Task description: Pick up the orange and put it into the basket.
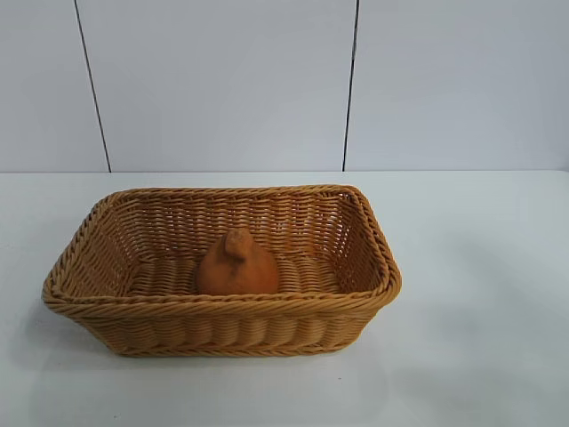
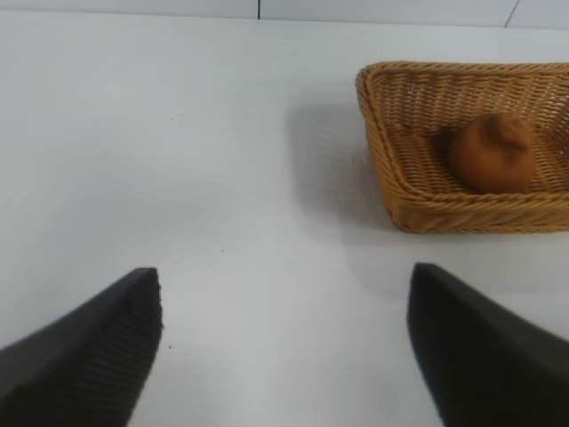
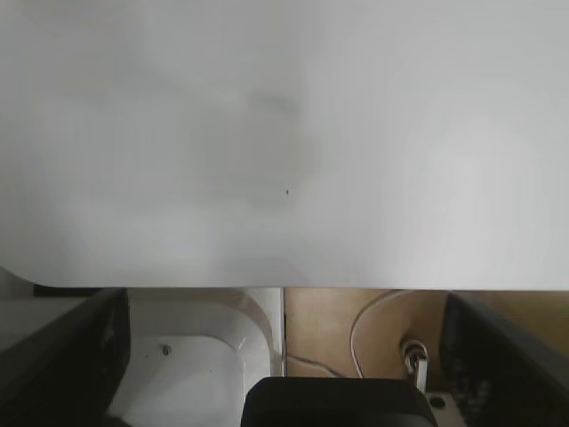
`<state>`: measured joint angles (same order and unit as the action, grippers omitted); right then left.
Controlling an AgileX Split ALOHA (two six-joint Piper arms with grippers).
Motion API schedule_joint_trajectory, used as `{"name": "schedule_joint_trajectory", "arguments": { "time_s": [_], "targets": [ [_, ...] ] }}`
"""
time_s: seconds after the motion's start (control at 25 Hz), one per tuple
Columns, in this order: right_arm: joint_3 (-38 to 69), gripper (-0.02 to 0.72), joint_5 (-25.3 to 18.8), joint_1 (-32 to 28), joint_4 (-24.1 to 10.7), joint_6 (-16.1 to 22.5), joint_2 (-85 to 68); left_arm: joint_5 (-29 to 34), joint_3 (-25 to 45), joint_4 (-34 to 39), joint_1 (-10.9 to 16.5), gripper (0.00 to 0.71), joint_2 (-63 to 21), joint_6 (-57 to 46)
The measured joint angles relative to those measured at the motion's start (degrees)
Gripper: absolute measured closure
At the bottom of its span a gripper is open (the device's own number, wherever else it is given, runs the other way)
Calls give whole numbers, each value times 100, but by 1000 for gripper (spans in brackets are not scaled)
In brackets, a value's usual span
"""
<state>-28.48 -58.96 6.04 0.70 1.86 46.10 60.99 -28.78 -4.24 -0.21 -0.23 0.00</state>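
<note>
White table [image 1: 480, 294] under soft even light, pale panelled wall [image 1: 222, 80] behind with two dark vertical seams, past the table's edge a brown surface [image 3: 329, 325] with a white cable [image 3: 369, 320]

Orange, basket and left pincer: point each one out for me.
orange [image 1: 236, 267], exterior view, middle of its rounded body.
basket [image 1: 222, 304], exterior view, near braided rim.
left pincer [image 2: 284, 342], left wrist view, midway between its open fingertips.

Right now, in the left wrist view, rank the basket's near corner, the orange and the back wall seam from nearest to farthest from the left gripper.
From the open left gripper, low over the table:
1. The basket, its near corner, ahead and off to one side.
2. The orange, inside the basket, past that corner.
3. The wall seam, at the table's far edge.
</note>
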Motion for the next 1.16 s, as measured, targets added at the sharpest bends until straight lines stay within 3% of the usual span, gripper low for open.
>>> {"name": "schedule_joint_trajectory", "arguments": {
  "time_s": [0.24,0.8,1.16],
  "targets": [
    [5,52,57,0,6,-235,-1702,0,0,0,0,161,0,0],
    [11,52,50,0,12,-263,-4364,0,0,0,0,161,0,0],
    [11,52,22,0,29,-263,-4646,0,0,-5,0,161,0,0]
  ]
}}
